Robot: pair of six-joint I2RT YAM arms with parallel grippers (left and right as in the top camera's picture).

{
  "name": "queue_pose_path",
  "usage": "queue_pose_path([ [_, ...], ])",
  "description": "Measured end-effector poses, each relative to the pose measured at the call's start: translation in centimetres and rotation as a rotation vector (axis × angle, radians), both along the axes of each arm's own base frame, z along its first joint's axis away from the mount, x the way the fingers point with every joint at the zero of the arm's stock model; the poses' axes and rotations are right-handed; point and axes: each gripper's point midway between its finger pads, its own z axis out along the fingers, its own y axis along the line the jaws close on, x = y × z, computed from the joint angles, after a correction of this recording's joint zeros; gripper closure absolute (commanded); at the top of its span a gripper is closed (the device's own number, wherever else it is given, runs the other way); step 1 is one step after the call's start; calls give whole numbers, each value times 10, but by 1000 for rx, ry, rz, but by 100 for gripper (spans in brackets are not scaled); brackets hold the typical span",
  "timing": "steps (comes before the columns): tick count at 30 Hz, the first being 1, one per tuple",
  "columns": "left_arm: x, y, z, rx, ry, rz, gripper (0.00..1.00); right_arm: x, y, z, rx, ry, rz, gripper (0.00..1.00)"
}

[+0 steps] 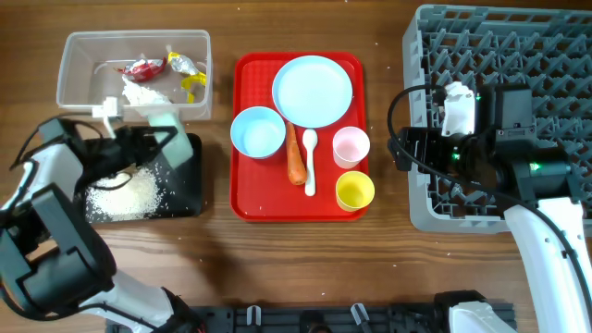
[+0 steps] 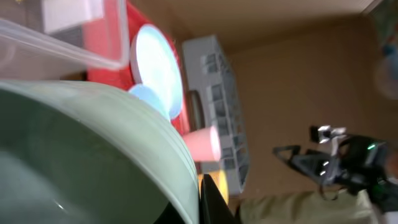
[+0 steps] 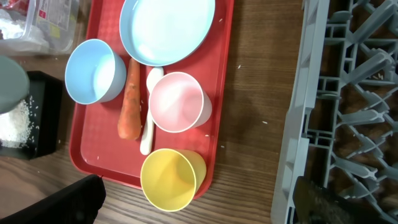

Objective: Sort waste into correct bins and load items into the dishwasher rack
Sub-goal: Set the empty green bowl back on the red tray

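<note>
Nearest, the left claw [image 1: 139,146] is clamped on a tilted bowl [image 1: 172,125] above the black bin [image 1: 188,190], where rice [image 1: 120,196] lies. The bowl shows beneath the fingertips from overhead and fills the lower left of the left wrist view as a blur. The right claw [image 1: 400,148] gapes wide, holding nothing, at the left edge of the rack [image 1: 555,55]; its fingers are cut off at the lower corners of its wrist view.

Between the arms, the red tray [image 1: 250,199] on the tabletop [image 1: 277,268] carries a yellow cup [image 1: 354,190], pink cup [image 1: 351,145], spoon [image 1: 310,162], carrot [image 1: 295,157], second bowl [image 1: 258,132] and plate [image 1: 313,90].

Farthest, the tub [image 1: 69,83] holds a red wrapper [image 1: 144,67], yellow wrapper [image 1: 185,65] and tissue [image 1: 143,92]. The rack runs past the frame's edge.
</note>
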Motion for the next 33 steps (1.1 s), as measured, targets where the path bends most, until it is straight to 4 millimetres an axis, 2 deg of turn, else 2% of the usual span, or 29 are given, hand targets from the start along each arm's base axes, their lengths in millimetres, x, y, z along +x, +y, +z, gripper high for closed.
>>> queue_pose_path([
  [4,-5,-43,-1,208,21,-113,96,0,0,0,0,-1,0,0],
  [9,-23,-128,5,605,-29,-265,96,0,0,0,0,0,0,0],
  [12,-49,-176,-9,841,-70,-372,96,0,0,0,0,0,0,0],
  [15,-77,-198,-30,1075,-101,-465,96,0,0,0,0,0,0,0],
  [17,-81,-203,-38,1167,-122,-476,96,0,0,0,0,0,0,0],
  [18,-92,-215,-49,1201,-131,-535,96,0,0,0,0,0,0,0],
  [20,-98,-219,-69,1288,-126,-579,96,0,0,0,0,0,0,0],
  [25,-98,-208,-111,1435,-35,-597,95,-2,0,-1,-1,10,0,0],
  [26,-99,-205,-118,1451,-15,-598,88,-3,0,-2,-1,13,0,0],
  [28,-99,-201,-126,1472,20,-588,62,-3,0,-2,-1,15,0,0],
  [29,-99,-200,-128,1477,29,-579,55,-3,0,-2,-1,15,0,0],
  [30,-98,-200,-127,1480,32,-573,50,-3,0,-2,-1,15,0,0],
  [33,-98,-198,-127,1484,41,-561,44,-3,0,-2,-1,14,0,0],
])
